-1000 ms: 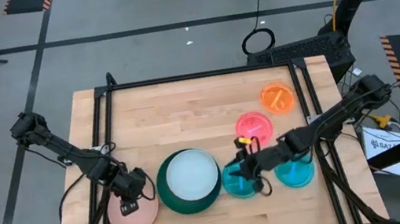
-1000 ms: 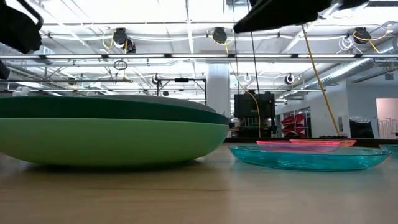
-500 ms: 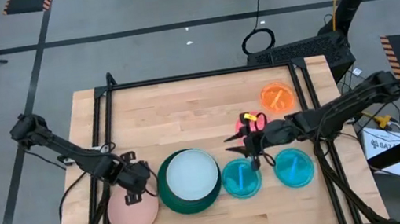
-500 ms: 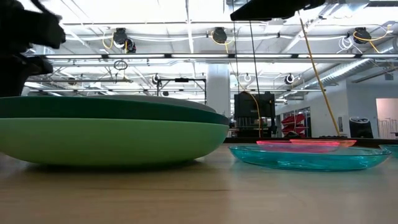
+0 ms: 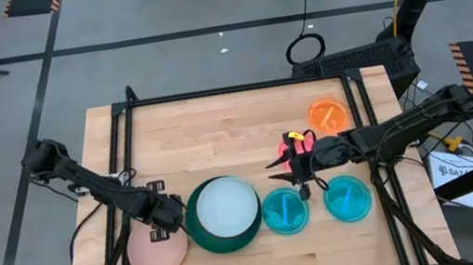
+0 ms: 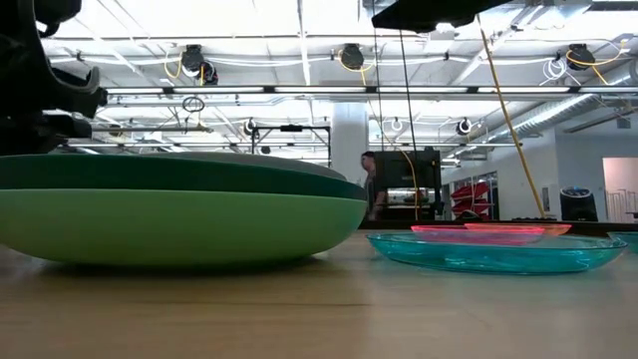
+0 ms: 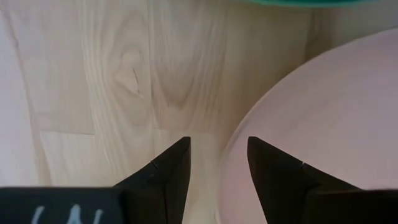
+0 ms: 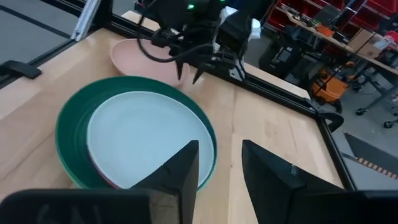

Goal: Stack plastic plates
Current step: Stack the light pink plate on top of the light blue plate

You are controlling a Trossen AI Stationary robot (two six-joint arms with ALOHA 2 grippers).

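Pickup of the salmon pink plate (image 5: 158,251) at the surface's front-left corner looks underway: left gripper (image 7: 217,155) is spread over its rim, nothing clamped yet. Right gripper (image 8: 219,163) is parted, empty, mid-surface.

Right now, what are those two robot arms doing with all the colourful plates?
They are stacking plates. A pile already sits near the front edge: a pale blue plate on the dark green one. The left hand, open, hangs over the rim of the salmon pink plate beside that pile. The right hand, open and empty, hovers above the hot pink plate, near two translucent blue plates.
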